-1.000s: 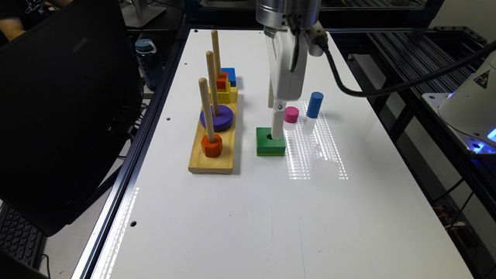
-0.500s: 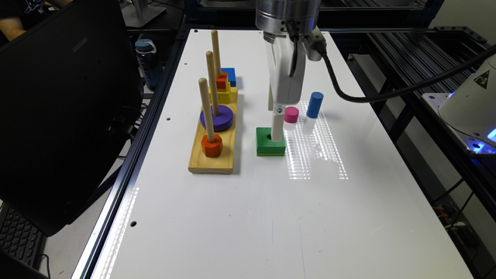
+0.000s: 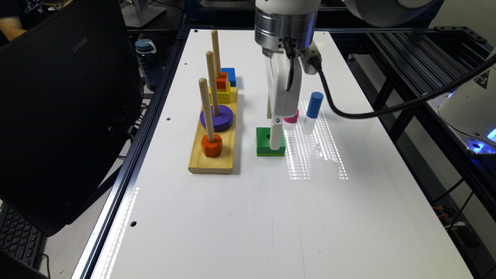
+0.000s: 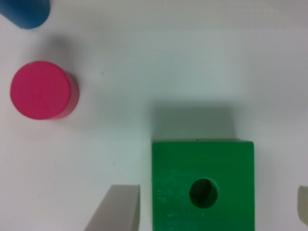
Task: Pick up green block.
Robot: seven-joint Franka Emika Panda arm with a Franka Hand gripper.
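Observation:
The green block (image 3: 265, 145) lies flat on the white table (image 3: 248, 217), a square piece with a round centre hole. My gripper (image 3: 275, 144) hangs straight down over it. In the wrist view the green block (image 4: 202, 185) sits between my two fingers (image 4: 118, 209), which stand apart on either side of it without touching. One finger is close to the block's side and the other is well off it. My gripper (image 4: 209, 209) is open.
A pink cylinder (image 3: 292, 117) and a blue cylinder (image 3: 314, 104) stand just behind the block. A wooden peg board (image 3: 212, 155) with three pegs carries a purple ring (image 3: 217, 118) and orange nuts, with a blue square block (image 3: 229, 75) behind. A black laptop (image 3: 58, 116) stands at the exterior view's left.
My gripper has come down a little closer to the table around the green block. The block and the cylinders have not moved.

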